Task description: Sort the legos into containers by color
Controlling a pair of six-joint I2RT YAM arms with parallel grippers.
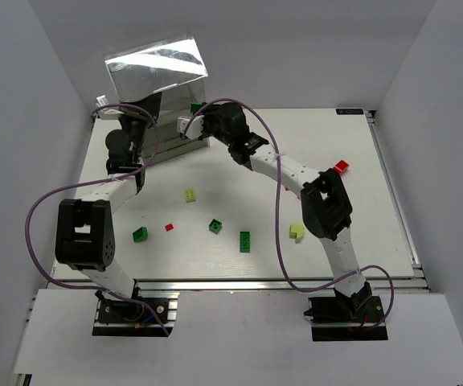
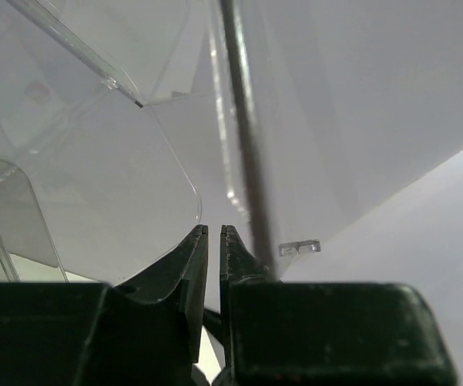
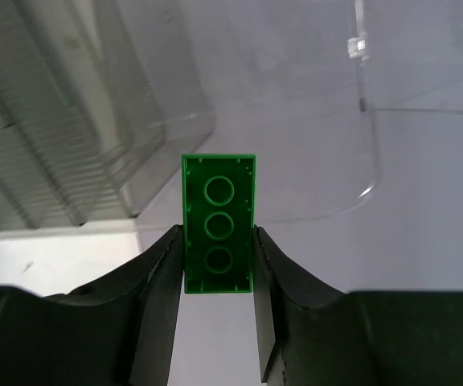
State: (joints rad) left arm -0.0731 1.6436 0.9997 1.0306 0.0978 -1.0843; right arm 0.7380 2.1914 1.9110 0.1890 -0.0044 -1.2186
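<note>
A white bench (image 1: 352,241) is boxed in by pale grey walls. At its far left stands a clear cabinet (image 1: 155,72). Glare whitens its top, and its contents cannot be made out.

The left hand (image 1: 133,133) is at the cabinet's front. Seen from its wrist, the fingers (image 2: 195,249) stand almost together with a thin slit between them, just below the rounded corner of a clear panel (image 2: 119,185). It is unclear whether any plastic is pinched there.

The right hand (image 3: 218,241) is just right of the cabinet, clamped on a green brick (image 3: 219,217) by its long sides. The brick's long axis points straight away from the wrist toward a clear drawer (image 3: 320,137). Its hollow underside faces the camera, showing three rings in a row. Its near end is partly hidden between the fingers.

At least eight loose bricks lie well apart on the bench: three green (image 1: 245,241), two yellow-green (image 1: 190,195) and at least three red (image 1: 342,167).
</note>
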